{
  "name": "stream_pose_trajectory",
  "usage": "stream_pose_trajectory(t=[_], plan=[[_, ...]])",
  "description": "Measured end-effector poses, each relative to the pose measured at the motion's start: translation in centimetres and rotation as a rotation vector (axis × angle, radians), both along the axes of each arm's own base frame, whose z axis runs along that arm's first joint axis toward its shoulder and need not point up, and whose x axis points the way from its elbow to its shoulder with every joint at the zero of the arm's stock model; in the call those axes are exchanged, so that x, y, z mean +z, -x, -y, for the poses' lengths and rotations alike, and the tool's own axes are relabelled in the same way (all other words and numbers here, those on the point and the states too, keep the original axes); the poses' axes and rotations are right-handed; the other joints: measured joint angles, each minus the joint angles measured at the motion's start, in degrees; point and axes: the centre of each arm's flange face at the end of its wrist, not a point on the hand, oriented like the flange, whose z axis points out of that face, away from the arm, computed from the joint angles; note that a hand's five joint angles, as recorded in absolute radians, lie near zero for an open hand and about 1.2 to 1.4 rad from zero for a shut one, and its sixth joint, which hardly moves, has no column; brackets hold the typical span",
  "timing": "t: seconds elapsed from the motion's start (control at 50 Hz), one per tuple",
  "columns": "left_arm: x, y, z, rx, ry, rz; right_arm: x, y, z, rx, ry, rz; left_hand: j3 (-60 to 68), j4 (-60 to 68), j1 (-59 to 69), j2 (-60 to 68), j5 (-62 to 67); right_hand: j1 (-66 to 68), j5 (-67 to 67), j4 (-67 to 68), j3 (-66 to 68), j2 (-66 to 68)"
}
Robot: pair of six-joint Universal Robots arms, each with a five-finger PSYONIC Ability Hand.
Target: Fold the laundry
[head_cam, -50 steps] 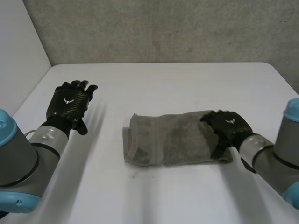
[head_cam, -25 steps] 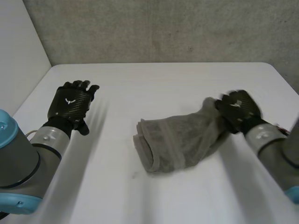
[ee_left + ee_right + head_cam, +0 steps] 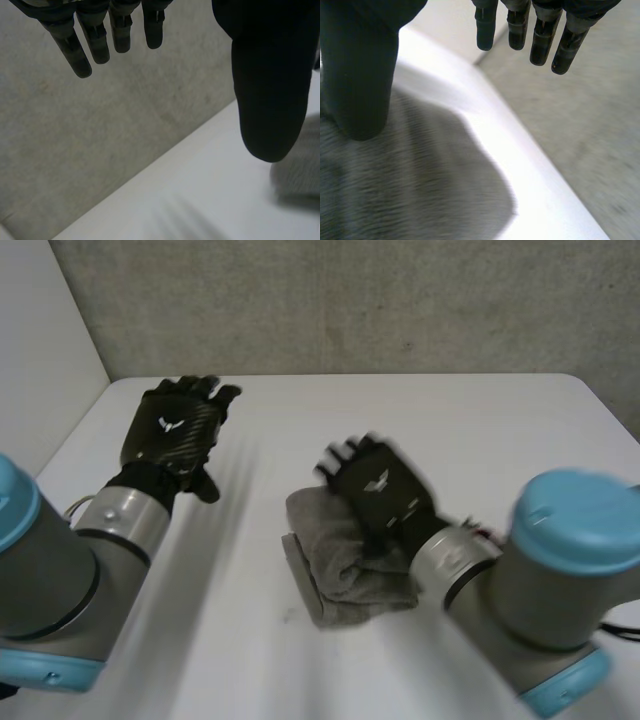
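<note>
A grey towel (image 3: 335, 570) lies folded into a thick short bundle at the middle of the white table (image 3: 500, 430). My right hand (image 3: 383, 490) hovers over the towel's far right part, open, with its fingers straight and spread. In the right wrist view the towel (image 3: 405, 190) lies under the palm, and the thumb (image 3: 360, 75) and fingers (image 3: 540, 35) hold nothing. My left hand (image 3: 175, 433) is raised over the table's left side, well apart from the towel, open and holding nothing. In the left wrist view its fingers (image 3: 82, 55) are straight, with a corner of the towel (image 3: 300, 172) beyond the thumb.
A grey wall (image 3: 350, 300) rises behind the table's far edge, and a pale wall (image 3: 40, 370) stands along its left side. The right forearm (image 3: 520, 590) crosses the table's near right part. Bare tabletop lies to the left of the towel and behind it.
My right hand has carried the towel's right end up and over to the left, halving its length, then let go. My left hand has risen and moved a little towards the back.
</note>
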Motion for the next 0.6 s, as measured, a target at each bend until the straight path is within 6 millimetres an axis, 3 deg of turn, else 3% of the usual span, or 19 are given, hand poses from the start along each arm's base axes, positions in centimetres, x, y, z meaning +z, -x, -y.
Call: stream_pose_trajectory(t=[0.02,0.06,0.12,0.26,0.4,0.44,0.56,0.6], plan=[[0.6,0.6,-0.3,-0.010,-0.004,-0.018,1.3,0.8,0.8,-0.039,-0.026,0.063,0.1,0.0,0.1,0.1,0.0,0.0,0.0,0.0,0.0,0.0],[1.0,1.2,-0.5,-0.019,-0.013,-0.031,1.8,1.1,1.1,-0.053,-0.038,0.089,0.1,0.0,0.1,0.1,0.0,0.0,0.0,0.0,0.0,0.0],[1.8,2.9,-1.2,-0.050,-0.059,-0.057,4.1,3.1,2.6,-0.127,-0.147,0.240,0.3,0.3,0.2,0.2,0.2,0.0,0.0,0.0,0.0,0.0],[1.3,6.8,-2.7,-0.134,-0.203,-0.082,4.9,4.8,4.0,-0.172,-0.304,0.307,0.3,0.3,0.3,0.3,0.2,0.0,0.0,0.0,0.0,0.0],[-1.9,10.1,-2.6,-0.161,-0.364,-0.103,2.3,5.0,5.4,-0.191,-0.455,0.231,0.3,0.3,0.3,0.3,0.2,0.0,0.0,0.0,0.0,0.0],[-3.7,10.7,-2.4,-0.148,-0.403,-0.093,1.0,4.8,6.0,-0.197,-0.493,0.193,0.3,0.3,0.3,0.3,0.1,0.0,0.0,0.0,0.0,0.0],[-6.6,10.9,-1.9,-0.104,-0.448,-0.060,-1.1,4.5,6.6,-0.195,-0.523,0.124,0.3,0.3,0.3,0.3,0.0,0.0,0.0,0.0,0.0,0.0],[-8.4,10.5,-1.7,-0.056,-0.471,-0.025,-2.6,4.2,6.8,-0.188,-0.519,0.069,0.2,0.2,0.1,0.2,0.0,0.0,0.0,0.0,0.0,0.0]])
